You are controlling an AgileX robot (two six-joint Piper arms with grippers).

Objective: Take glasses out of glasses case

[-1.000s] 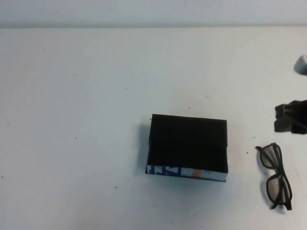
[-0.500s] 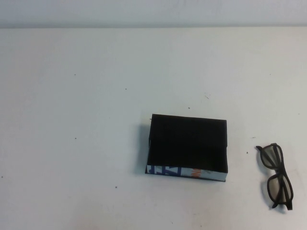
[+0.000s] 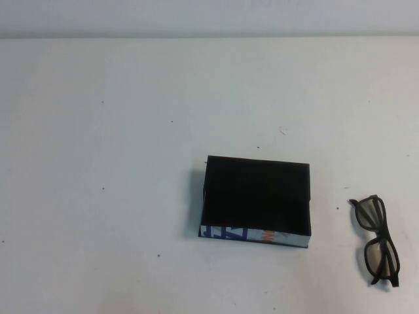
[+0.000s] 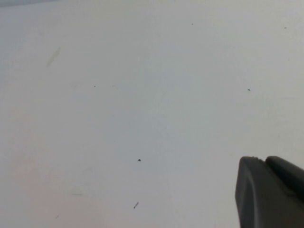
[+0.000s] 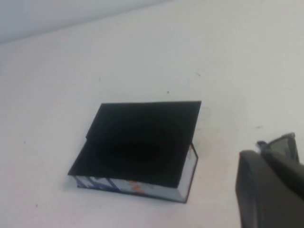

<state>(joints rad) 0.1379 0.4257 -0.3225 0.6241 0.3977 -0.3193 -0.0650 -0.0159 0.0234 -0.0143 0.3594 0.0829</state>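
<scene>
The glasses case (image 3: 256, 235), a shallow black box with a white printed front wall, sits open and empty at the table's middle. It also shows in the right wrist view (image 5: 189, 172). The dark-framed glasses (image 3: 376, 239) lie on the table to the right of the case, apart from it. In the right wrist view, one corner of the glasses (image 5: 284, 142) peeks out behind the finger. My right gripper (image 5: 266, 154) is out of the high view, shut and empty, raised back from the glasses. My left gripper (image 4: 265, 160) is shut and empty over bare table.
The white table (image 3: 131, 163) stretches wide to the left of and behind the case, with only small dark specks on it. Its far edge meets a pale wall (image 3: 209, 16).
My right gripper, seen at the right edge above the glasses one second ago, has withdrawn out of the high view. The glasses and case have not moved.
</scene>
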